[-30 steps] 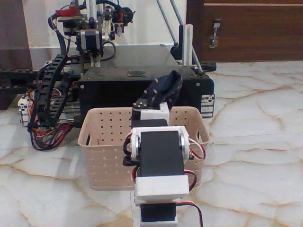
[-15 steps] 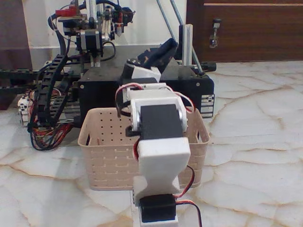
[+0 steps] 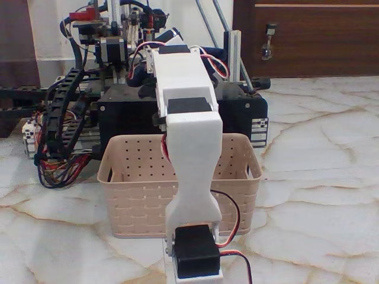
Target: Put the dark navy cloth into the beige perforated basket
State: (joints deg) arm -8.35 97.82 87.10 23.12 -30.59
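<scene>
- The beige perforated basket [image 3: 133, 177] stands on a marbled surface [image 3: 320, 177] in the fixed view, its near wall facing the camera and its far rim just in front of a large black machine box [image 3: 127, 109].
- Open marbled surface stretches to the right of the basket and in front of it; to the left, a bundle of red and black cables [image 3: 56, 165] lies close to the basket's corner.
- The white arm [image 3: 189, 154] rises in front of the basket's middle, hiding part of its interior, and reaches up and back above the far rim toward the machine.
- A small patch of dark navy cloth [image 3: 137, 74] shows at the arm's upper left, up at the level of the machine's top, above and behind the basket.
- The end effector itself sits hidden behind the arm's white upper link, so whether its fingers pinch the cloth cannot be told.
- A wooden door [image 3: 308, 35] closes the background at the right.
</scene>
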